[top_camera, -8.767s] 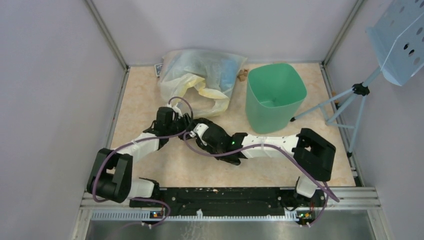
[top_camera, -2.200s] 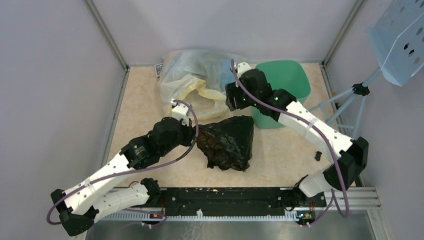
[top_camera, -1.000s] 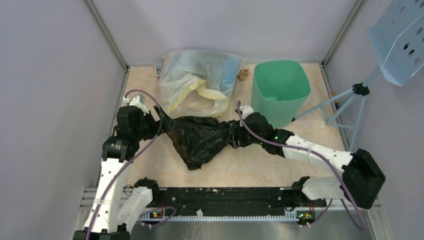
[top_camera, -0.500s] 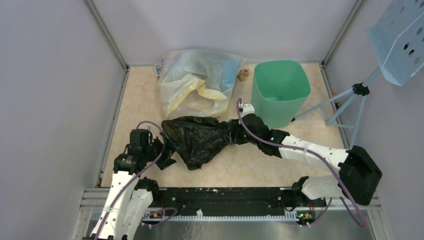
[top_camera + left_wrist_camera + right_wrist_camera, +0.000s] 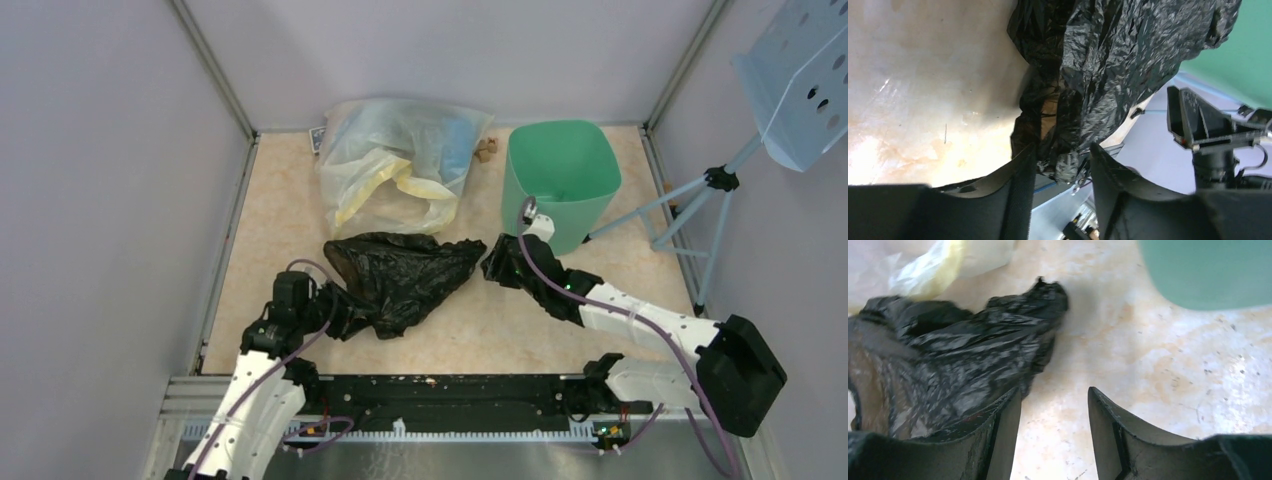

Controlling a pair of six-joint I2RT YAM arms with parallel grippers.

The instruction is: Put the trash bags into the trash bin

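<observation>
The black trash bag [image 5: 405, 272] lies crumpled and flat on the table, in front of the clear bag. My left gripper [image 5: 343, 314] is at its near left edge; in the left wrist view a fold of the bag [image 5: 1128, 55] sits between the fingers of the left gripper [image 5: 1062, 150], touching one, with a gap to the other. My right gripper [image 5: 497, 262] stands open just right of the bag's pointed right end [image 5: 1048, 292]; only bare table shows inside the right gripper [image 5: 1053, 390]. The mint-green trash bin [image 5: 556, 185] stands upright behind the right gripper.
A large translucent bag [image 5: 400, 165] with blue and yellow contents lies at the back, left of the bin. Small brown bits [image 5: 486, 150] sit between them. A pale blue perforated tray [image 5: 800, 80] on a tripod [image 5: 700, 200] stands at the right wall. Walls enclose three sides.
My right gripper has let go of the bag's right end and drawn back to the right. The left arm moved along the bag's left edge. The bag slumped onto the table.
</observation>
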